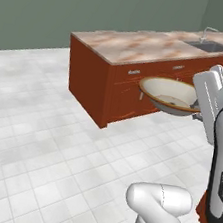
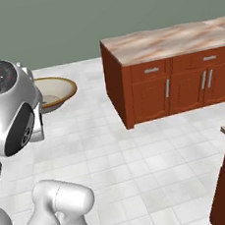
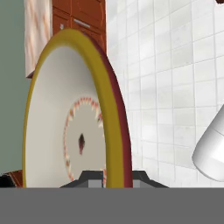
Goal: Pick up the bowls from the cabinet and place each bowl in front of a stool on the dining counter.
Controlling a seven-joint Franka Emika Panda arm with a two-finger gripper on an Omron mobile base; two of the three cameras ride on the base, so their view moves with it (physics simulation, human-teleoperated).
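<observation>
Standing far ahead across the white tiled floor (image 1: 53, 140): the long dining counter (image 1: 138, 44), marble on top, red-brown wood below, with a steel sink (image 1: 210, 46) at its far end. Nothing sitting on the part of the top that is showing.

Being carried in the air, well apart from that counter: one bowl (image 1: 169, 95), wide and shallow, cream with a brown rim, tilting a little. Also showing in the right base view, poking out past the white arm (image 2: 53, 93).

Squeezing the bowl's rim (image 3: 114, 131) from both sides: the gripper (image 3: 114, 178), fingers closed tight on it.

Judging from this, only partway along. Still needing doing: getting this bowl over to the counter, setting it down by a stool, then fetching the other one.
</observation>
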